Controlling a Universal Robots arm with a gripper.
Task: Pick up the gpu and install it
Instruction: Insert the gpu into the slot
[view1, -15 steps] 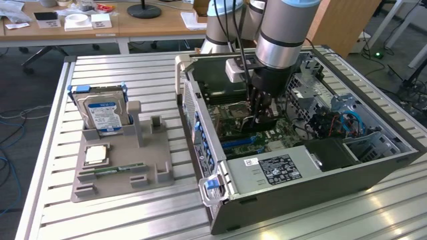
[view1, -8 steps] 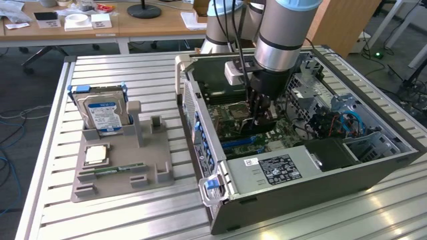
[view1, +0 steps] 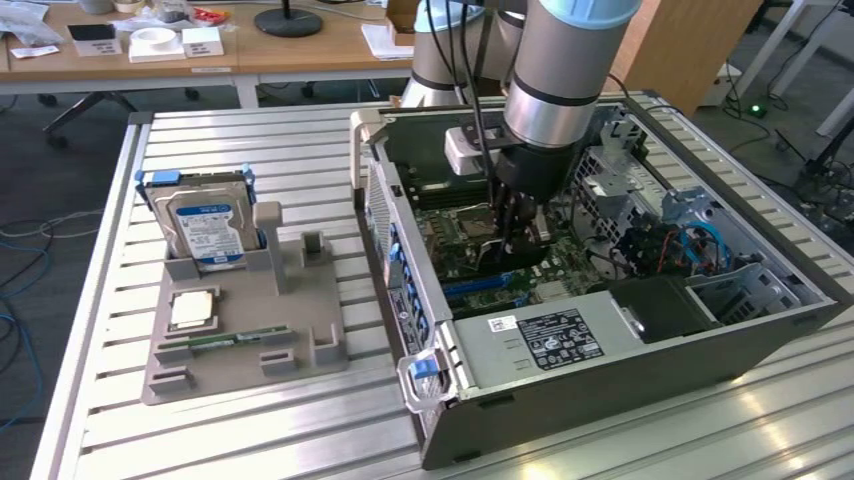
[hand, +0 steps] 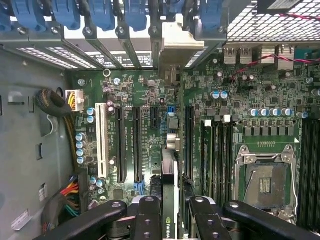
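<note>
I have one arm reaching down into the one open computer case (view1: 627, 385) on the exterior view's right. Its gripper (hand: 175, 212) is partly closed, its two fingers (hand: 149, 220) clamped on the single gpu (hand: 170, 185). The card stands on edge over the motherboard (hand: 150, 85), among the long slots and near the one CPU socket (hand: 265, 182). I can't tell if it is seated. On the exterior view's left, one grey tray (view1: 254, 310) carries one labelled hard drive (view1: 211, 235), one processor chip (view1: 191, 308) and one RAM stick (view1: 236, 340).
</note>
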